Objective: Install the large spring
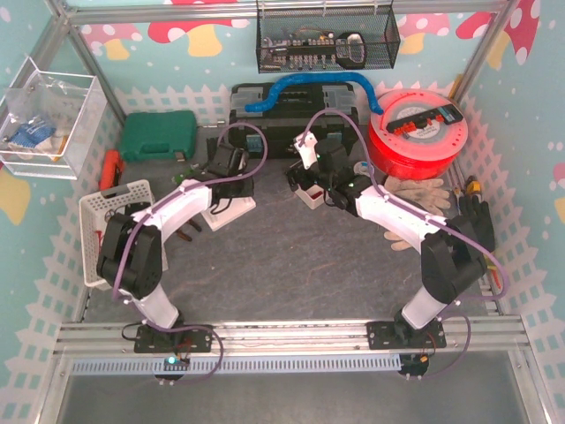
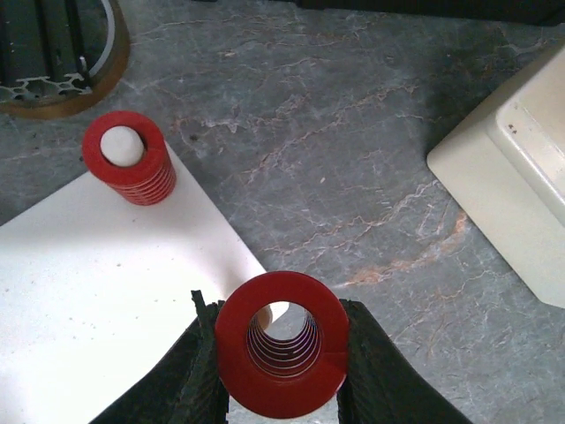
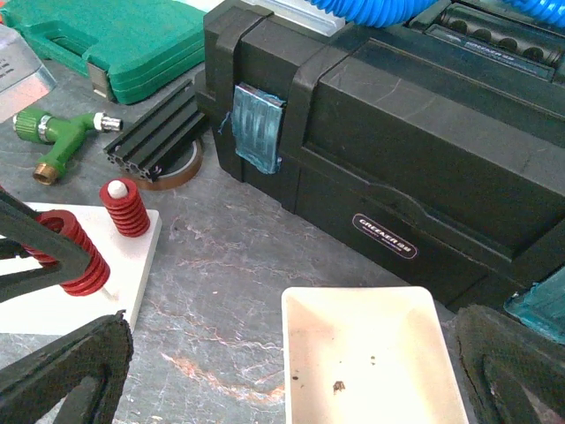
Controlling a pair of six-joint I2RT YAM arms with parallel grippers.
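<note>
The large spring [image 2: 281, 344] is red, and I look straight down its bore. My left gripper [image 2: 281, 367] is shut on it, one black finger on each side. In the right wrist view the large spring [image 3: 72, 254] hangs tilted over the near corner of the white base plate [image 3: 44, 305]. A smaller red spring [image 2: 131, 161] sits on a white peg at the plate's far end. My right gripper [image 3: 291, 380] stands wide open above a shallow white tray [image 3: 371, 353], holding nothing. From above, the left gripper [image 1: 222, 168] and right gripper [image 1: 300, 181] are side by side.
A black toolbox [image 3: 415, 150] stands behind the tray, with a blue hose on top. A green case [image 3: 124, 40], green hose fitting [image 3: 66, 132], black extrusion [image 3: 154, 132] and tape roll lie behind the plate. A white basket [image 1: 110, 221] is at the left, a red reel [image 1: 415, 132] at the right.
</note>
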